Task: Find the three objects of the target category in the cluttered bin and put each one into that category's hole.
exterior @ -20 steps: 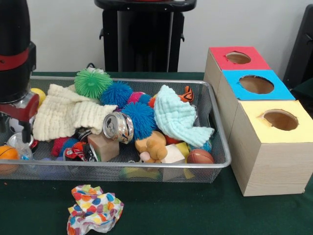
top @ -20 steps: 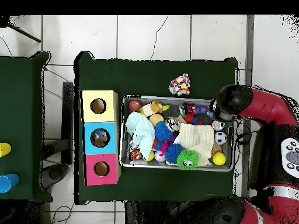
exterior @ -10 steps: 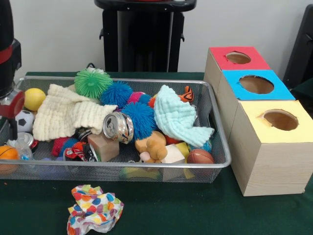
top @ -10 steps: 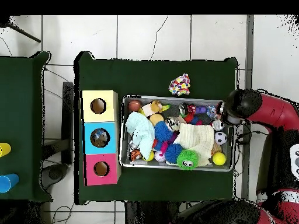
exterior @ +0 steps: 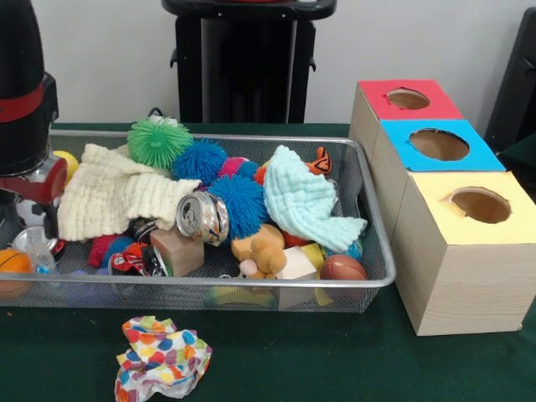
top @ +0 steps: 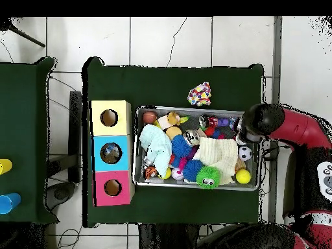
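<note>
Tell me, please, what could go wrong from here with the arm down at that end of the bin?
The gripper hangs among packed clutter: it may close on the cream cloth beside it and drag that along. It sits near the bin's mesh wall, so lifting could snag it. Something small could spill onto the table.

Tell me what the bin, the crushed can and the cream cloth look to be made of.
Bin: metal wire mesh, see-through walls with a shiny rim. Crushed can: thin metal, probably aluminium, dented and reflective. Cream cloth: soft textile, likely a waffle-weave cotton, ridged and matte, draping over other items.
</note>
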Robot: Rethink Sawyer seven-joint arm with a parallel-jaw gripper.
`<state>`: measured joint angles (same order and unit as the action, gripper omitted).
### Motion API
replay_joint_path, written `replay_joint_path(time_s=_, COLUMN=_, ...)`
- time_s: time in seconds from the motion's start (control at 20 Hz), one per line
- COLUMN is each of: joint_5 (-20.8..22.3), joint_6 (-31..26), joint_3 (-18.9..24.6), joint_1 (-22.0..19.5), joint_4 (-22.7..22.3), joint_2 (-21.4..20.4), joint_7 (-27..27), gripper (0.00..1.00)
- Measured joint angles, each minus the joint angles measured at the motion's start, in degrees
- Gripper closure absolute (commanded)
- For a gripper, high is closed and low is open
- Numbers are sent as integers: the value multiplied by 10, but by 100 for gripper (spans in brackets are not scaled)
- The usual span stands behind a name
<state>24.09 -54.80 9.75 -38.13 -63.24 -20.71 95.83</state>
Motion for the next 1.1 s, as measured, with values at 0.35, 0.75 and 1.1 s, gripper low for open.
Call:
replay_joint_path(time_s=0.35, joint_5=0, joint_6=5, joint_3=5, joint_1=-1, joint_4=-21, joint_2=0, joint_7=0, gripper=0)
replay_joint_path(time_s=0.75, joint_5=2, joint_6=52, joint_3=5, joint_1=-2, joint_4=-28, joint_2=3, joint_7=0, gripper=0)
replay_joint_path(time_s=1.1, joint_5=18, joint_6=69, joint_3=5, joint_1=-3, joint_4=-28, joint_2=5, joint_7=0, gripper=0)
